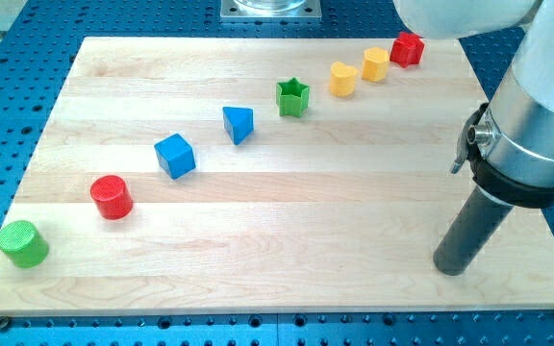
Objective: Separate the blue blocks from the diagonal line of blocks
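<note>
1. Pale wooden surface (287, 221) on a blue perforated bench carries a diagonal row rising from the view's left to its right.
2. Green cylinder (22, 243), red cylinder (112, 197), then the blue cube (175, 156) and blue triangular block (239, 125) mid-line.
3. Both blue blocks look light, rigid and easy to slide; push low on a flat face.
4. Green star (293, 97), two yellow blocks (343, 79) (375, 63), red block (408, 48).
5. No pincer exists; the tip (453, 268) stands well apart, lower right.
</note>
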You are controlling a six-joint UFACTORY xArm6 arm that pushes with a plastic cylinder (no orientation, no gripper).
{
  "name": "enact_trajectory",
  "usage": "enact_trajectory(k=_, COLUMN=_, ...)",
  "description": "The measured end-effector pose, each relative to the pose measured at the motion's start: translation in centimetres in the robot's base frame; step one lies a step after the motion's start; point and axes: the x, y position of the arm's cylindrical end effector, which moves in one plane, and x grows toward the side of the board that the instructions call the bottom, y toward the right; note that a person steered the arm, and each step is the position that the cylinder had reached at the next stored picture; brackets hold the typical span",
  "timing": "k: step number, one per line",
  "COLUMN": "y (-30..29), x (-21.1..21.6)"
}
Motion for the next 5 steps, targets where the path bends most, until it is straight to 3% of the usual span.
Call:
enact_trajectory(k=3, y=-0.4, x=-0.8)
enact_trajectory(k=5, y=-3.6, x=-8.9)
